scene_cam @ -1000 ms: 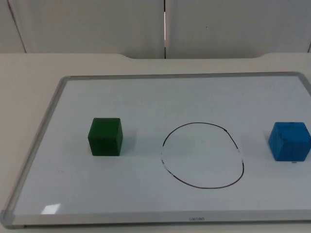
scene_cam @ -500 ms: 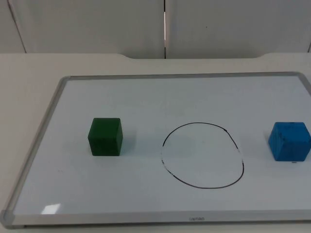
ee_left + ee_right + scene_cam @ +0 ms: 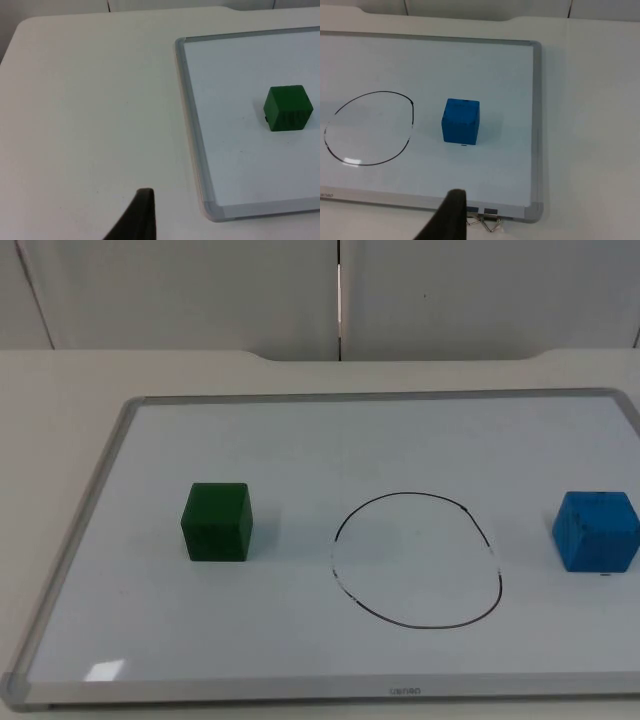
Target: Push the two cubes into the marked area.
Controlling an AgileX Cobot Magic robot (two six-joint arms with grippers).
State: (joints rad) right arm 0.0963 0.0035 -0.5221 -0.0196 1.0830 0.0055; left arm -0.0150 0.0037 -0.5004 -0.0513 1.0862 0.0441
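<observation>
**Both cubes outside the circle**

Top view: green cube [image 3: 216, 522] left of the drawn circle [image 3: 417, 560], blue cube [image 3: 596, 530] right of it, all on the whiteboard [image 3: 300, 440]; left wrist view: left fingertip [image 3: 136, 217] over bare table [image 3: 90, 110], grip unreadable; right wrist view: right fingertip [image 3: 447, 216] near the board's edge, grip unreadable.

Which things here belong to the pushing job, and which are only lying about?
Belong to the job:
green cube, left of the ring
blue cube, right of the ring
drawn black ring, nothing inside it
whiteboard under all three

Only lying about:
binder clips at the whiteboard's edge
</observation>
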